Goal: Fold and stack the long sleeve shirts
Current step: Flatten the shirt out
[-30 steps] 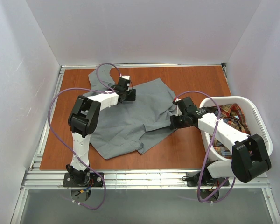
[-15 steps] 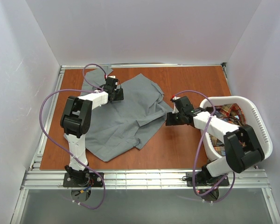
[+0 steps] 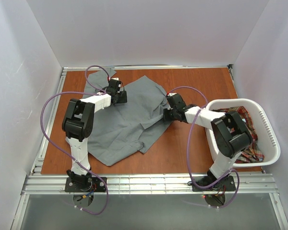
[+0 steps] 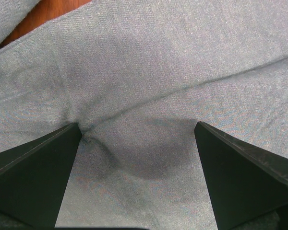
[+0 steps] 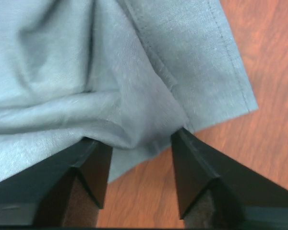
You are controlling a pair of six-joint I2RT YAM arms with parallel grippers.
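Right tool (image 5: 137,140), jaws half-open, straddles the right edge fold of the plain grey cloth shirt (image 3: 125,124) spread on the brown wooden table (image 3: 197,81); shirt body lies to its left. Left tool (image 4: 137,129), jaws wide, presses the far side.

In the top view, the left gripper (image 3: 118,97) hides its own fingertips and a patch of the grey shirt (image 3: 129,124) beneath it. The right arm (image 3: 230,134) covers part of the plaid shirt (image 3: 249,117) in the laundry basket (image 3: 272,134). The left wrist view cuts the grey shirt off on every side and the fingers (image 4: 33,182) at the bottom edge. In the right wrist view, the right gripper (image 5: 139,141) does not yet pinch the shirt's fold.
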